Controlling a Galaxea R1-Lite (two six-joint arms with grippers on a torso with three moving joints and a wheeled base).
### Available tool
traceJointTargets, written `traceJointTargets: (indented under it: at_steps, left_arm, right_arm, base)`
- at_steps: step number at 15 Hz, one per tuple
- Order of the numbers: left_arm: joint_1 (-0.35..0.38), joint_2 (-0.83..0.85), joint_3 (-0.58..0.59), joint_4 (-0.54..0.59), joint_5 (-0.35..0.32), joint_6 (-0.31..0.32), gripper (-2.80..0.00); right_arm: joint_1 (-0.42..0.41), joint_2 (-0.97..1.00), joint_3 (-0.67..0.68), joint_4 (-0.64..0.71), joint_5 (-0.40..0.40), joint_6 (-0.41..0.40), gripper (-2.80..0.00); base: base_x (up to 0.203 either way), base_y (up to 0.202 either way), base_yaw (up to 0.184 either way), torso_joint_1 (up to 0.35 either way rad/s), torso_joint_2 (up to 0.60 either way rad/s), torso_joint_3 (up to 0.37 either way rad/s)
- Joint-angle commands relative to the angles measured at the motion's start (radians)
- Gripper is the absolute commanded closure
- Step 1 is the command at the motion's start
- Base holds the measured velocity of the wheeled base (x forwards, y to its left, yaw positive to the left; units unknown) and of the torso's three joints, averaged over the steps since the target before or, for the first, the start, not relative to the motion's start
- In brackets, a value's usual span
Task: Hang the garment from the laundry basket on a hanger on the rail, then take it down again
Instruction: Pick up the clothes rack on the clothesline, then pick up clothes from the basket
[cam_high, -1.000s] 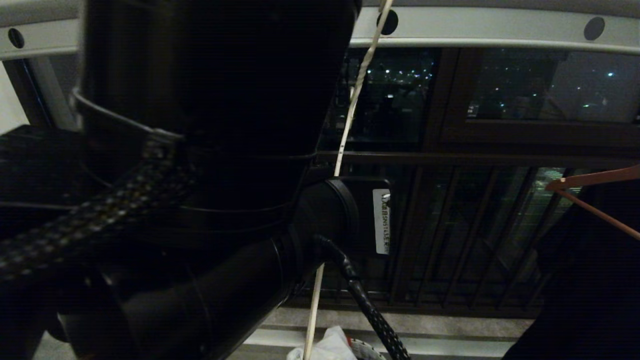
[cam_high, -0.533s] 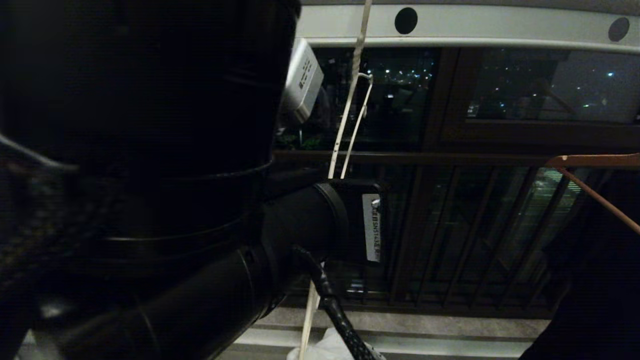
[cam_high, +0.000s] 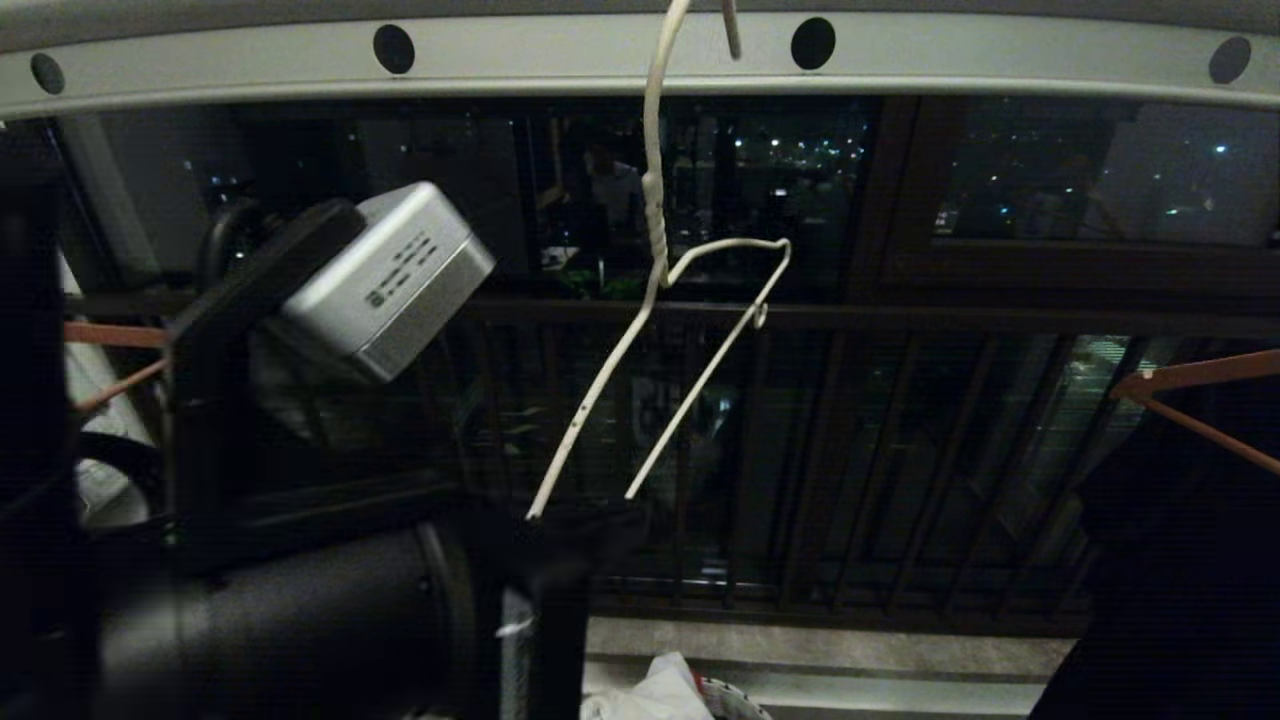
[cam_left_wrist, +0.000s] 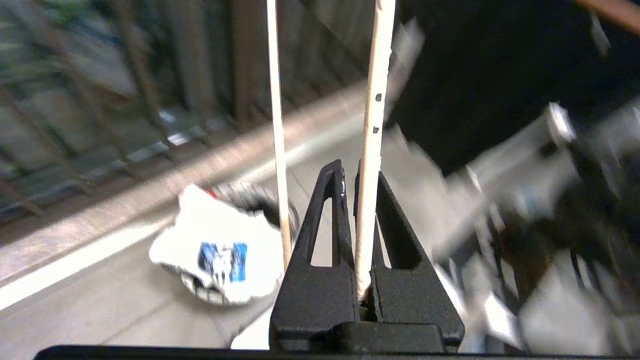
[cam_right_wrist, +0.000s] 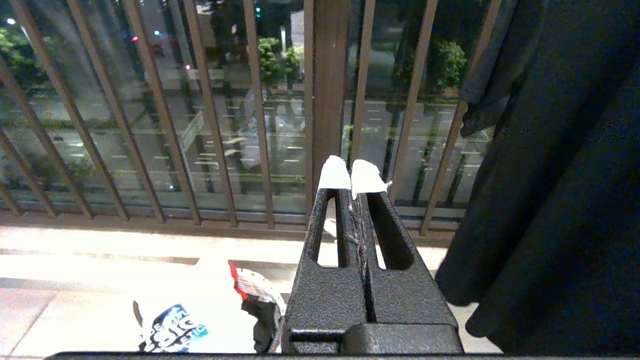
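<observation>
The left gripper (cam_left_wrist: 357, 170) is clamped on a wire of the hanger (cam_high: 655, 330), whose hook hangs by the rail (cam_high: 900, 55). The garment (cam_left_wrist: 220, 250) lies in the laundry basket (cam_left_wrist: 200, 292) on the floor; the right gripper (cam_right_wrist: 352, 177) is closed, empty. Step in hand: fetching the hanger; next, free its hook and lower it.

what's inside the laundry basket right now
The white T-shirt with a blue logo lies heaped in the laundry basket, spilling over its rim. Anything beneath the shirt is covered.
</observation>
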Motion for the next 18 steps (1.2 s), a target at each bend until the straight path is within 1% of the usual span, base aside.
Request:
traceJointTargets:
  at_steps: [1,2,3,6,7,8,9,10,11,13,16,18]
  left_arm:
    - [0.055,-0.064,0.024,0.057,-0.091,0.029,0.0]
    - [0.102,-0.059,0.028,0.073,-0.136,0.054,0.0]
    - [0.149,-0.052,0.04,0.08,-0.202,0.092,0.0]
    - [0.315,-0.009,0.061,0.088,-0.367,0.215,0.0]
    - [0.374,0.022,0.063,0.089,-0.432,0.269,0.0]
    - [0.422,0.054,0.071,0.092,-0.503,0.348,0.0]
    - [0.447,0.073,0.09,0.099,-0.552,0.427,0.0]
    - [0.455,0.094,0.112,0.109,-0.58,0.486,0.0]
    - [0.459,0.104,0.121,0.112,-0.588,0.503,0.0]
    - [0.482,0.115,0.132,0.111,-0.607,0.506,0.0]
    - [0.532,0.096,0.137,0.111,-0.689,0.513,0.0]
    - [0.537,0.074,0.145,0.111,-0.705,0.528,0.0]
  right_arm:
    - [0.0,0.001,0.0,0.0,-0.001,0.0,0.0]
    - [0.0,0.001,0.0,0.0,-0.001,0.0,0.0]
    - [0.0,0.001,0.0,0.0,-0.001,0.0,0.0]
    - [0.0,0.001,0.0,0.0,-0.001,0.0,0.0]
    - [0.001,0.001,0.0,0.0,-0.001,0.0,0.0]
    - [0.001,0.001,0.0,0.0,-0.001,0.0,0.0]
    - [0.001,0.001,0.0,0.0,-0.001,0.0,0.0]
    - [0.001,0.001,0.0,0.0,-0.001,0.0,0.0]
    - [0.001,0.001,0.0,0.0,-0.001,0.0,0.0]
    - [0.0,0.001,0.0,0.0,-0.001,0.0,0.0]
    - [0.0,0.001,0.0,0.0,-0.001,0.0,0.0]
    - [0.0,0.001,0.0,0.0,-0.001,0.0,0.0]
  base:
    - [0.0,0.0,0.0,0.0,0.0,0.0]
    - [0.0,0.0,0.0,0.0,0.0,0.0]
    - [0.0,0.0,0.0,0.0,0.0,0.0]
    - [0.0,0.0,0.0,0.0,0.0,0.0]
    - [0.0,0.0,0.0,0.0,0.0,0.0]
    - [0.0,0.0,0.0,0.0,0.0,0.0]
    - [0.0,0.0,0.0,0.0,0.0,0.0]
    - [0.0,0.0,0.0,0.0,0.0,0.0]
    - [0.0,0.0,0.0,0.0,0.0,0.0]
    - [0.0,0.0,0.0,0.0,0.0,0.0]
    - [0.0,0.0,0.0,0.0,0.0,0.0]
    - [0.0,0.0,0.0,0.0,0.0,0.0]
